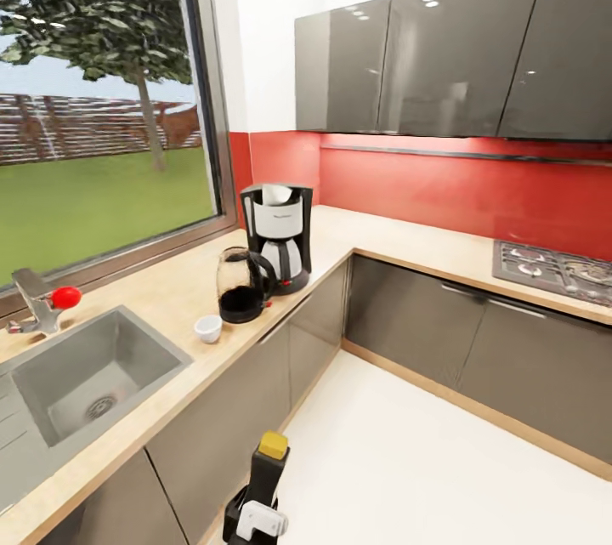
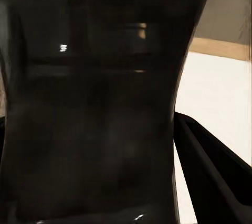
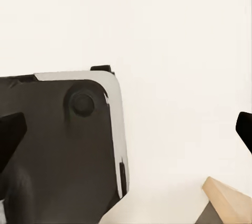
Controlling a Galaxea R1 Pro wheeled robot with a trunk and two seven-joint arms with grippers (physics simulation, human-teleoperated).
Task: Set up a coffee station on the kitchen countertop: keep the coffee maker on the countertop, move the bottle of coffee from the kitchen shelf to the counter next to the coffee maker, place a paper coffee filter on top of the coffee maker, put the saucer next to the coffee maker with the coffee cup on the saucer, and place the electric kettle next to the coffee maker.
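The black and silver coffee maker (image 1: 279,239) stands on the wooden countertop (image 1: 161,290) near the corner, with a white paper filter (image 1: 274,193) on its top. Just in front of it are the glass electric kettle (image 1: 241,285) and a small white coffee cup (image 1: 208,327), which rests on the bare counter. Low in the head view, a dark bottle of coffee (image 1: 269,468) with a yellow cap is held upright over the floor, my left gripper (image 1: 255,519) shut on it. The bottle's dark body (image 2: 94,108) sits between the fingers (image 2: 210,166). My right gripper (image 3: 128,129) is open above the floor.
A steel sink (image 1: 81,375) with a red-knobbed tap (image 1: 42,301) lies left of the cup. A gas hob (image 1: 557,269) sits on the right counter run. Grey cabinets (image 1: 255,392) line the white floor (image 1: 425,460). Part of my base (image 3: 58,145) appears in the right wrist view.
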